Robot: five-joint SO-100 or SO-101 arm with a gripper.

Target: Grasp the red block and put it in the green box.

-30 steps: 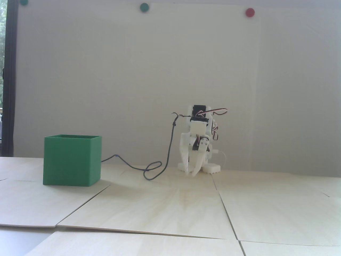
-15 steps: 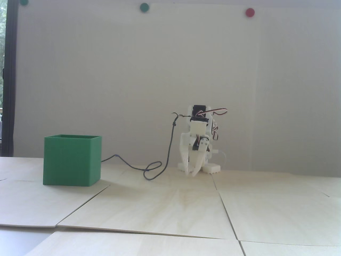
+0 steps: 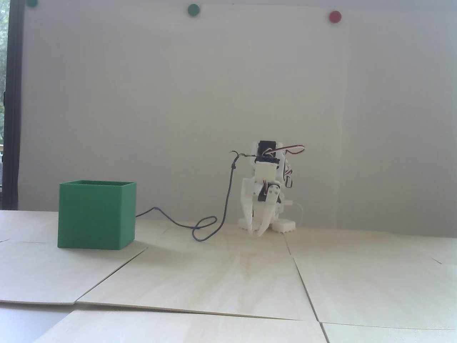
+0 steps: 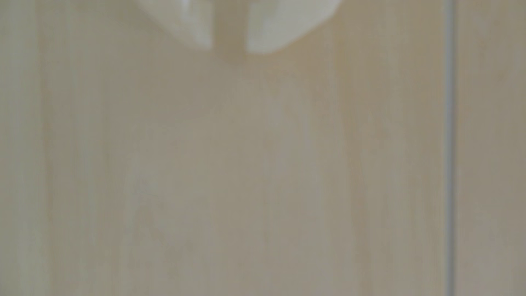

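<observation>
The green box [image 3: 94, 218] stands on the wooden table at the left of the fixed view, its open top facing up. No red block shows in either view. My white arm is folded at the back of the table, with the gripper [image 3: 257, 233] pointing down, its tips just above the wood to the right of the box. In the wrist view the gripper [image 4: 229, 49] enters from the top edge. Its two white fingertips [image 4: 267, 31] stand nearly together with a thin slit between them and nothing held. Only bare blurred wood lies below them.
A dark cable [image 3: 210, 223] loops on the table between the box and the arm. The table is made of light wooden boards [image 3: 214, 278] with seams; one seam [image 4: 449, 142] runs down the right of the wrist view. Round green and red dots [image 3: 335, 16] sit on the white wall.
</observation>
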